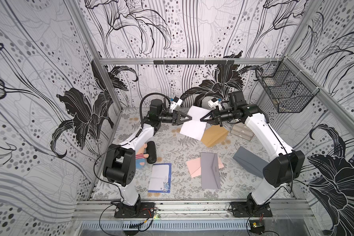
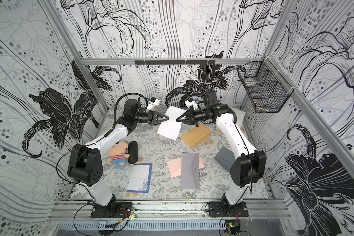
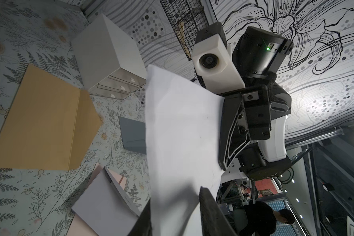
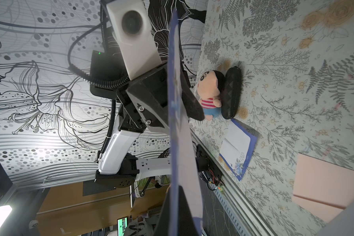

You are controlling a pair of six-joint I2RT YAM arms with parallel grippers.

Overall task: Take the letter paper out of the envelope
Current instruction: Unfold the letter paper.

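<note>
R gripper [image 1: 201, 119] clamped on paper [image 1: 192, 129], held off table [image 1: 172, 147] at approx 12 o'clock. L gripper [image 1: 190, 118] straddles opp. edge; can't tell if pinched. Tan envelope [image 1: 214, 135] lies flat at paper's 4 o'clock, paper outside it.

white creased letter paper [image 1: 192, 126] aloft rear ctr, out of tan envelope [image 1: 214, 133] flat just beside, flap open

Plush doll [image 2: 119, 155] against black case [image 2: 132, 152]; wire basket [image 2: 262, 96] on the side wall
</note>
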